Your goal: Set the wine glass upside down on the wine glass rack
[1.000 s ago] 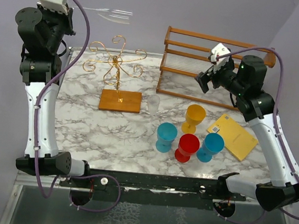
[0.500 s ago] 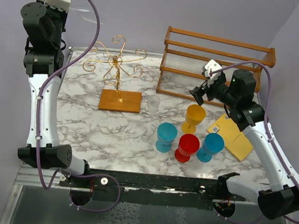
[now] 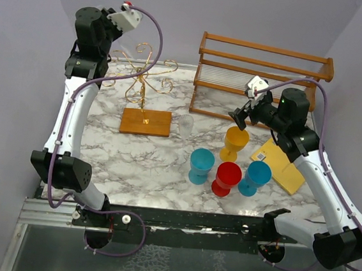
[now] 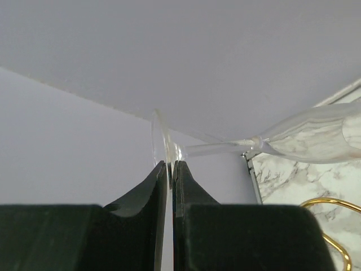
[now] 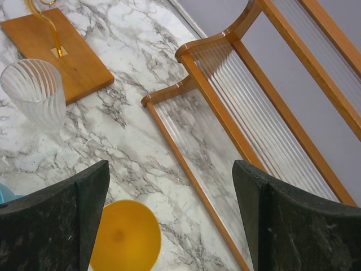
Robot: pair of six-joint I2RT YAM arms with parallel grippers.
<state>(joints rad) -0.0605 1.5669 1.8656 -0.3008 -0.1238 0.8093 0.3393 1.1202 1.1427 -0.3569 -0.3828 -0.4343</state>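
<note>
The clear wine glass (image 4: 316, 132) lies sideways in the air. Its thin round foot (image 4: 160, 141) is pinched edge-on by my left gripper (image 4: 170, 164), which is shut on it. In the top view that gripper (image 3: 113, 28) is high at the back left, just left of the gold wire wine glass rack (image 3: 142, 74); the glass itself barely shows there. The rack stands on an orange-brown wooden base (image 3: 146, 121), and one gold curl (image 4: 330, 226) shows at the lower right of the left wrist view. My right gripper (image 3: 238, 118) (image 5: 169, 220) hangs open above a yellow goblet (image 5: 125, 237).
A brown slatted shelf rack (image 3: 264, 73) stands at the back right. A clear ribbed stemmed glass sits beside the wooden base. Two blue goblets (image 3: 201, 165) (image 3: 256, 176), a red goblet (image 3: 227, 177) and a yellow booklet (image 3: 282, 164) fill the front right.
My left arm has swung right from the far left corner toward the gold rack, carrying the glass. My right gripper has drifted slightly left and down over the yellow goblet.
</note>
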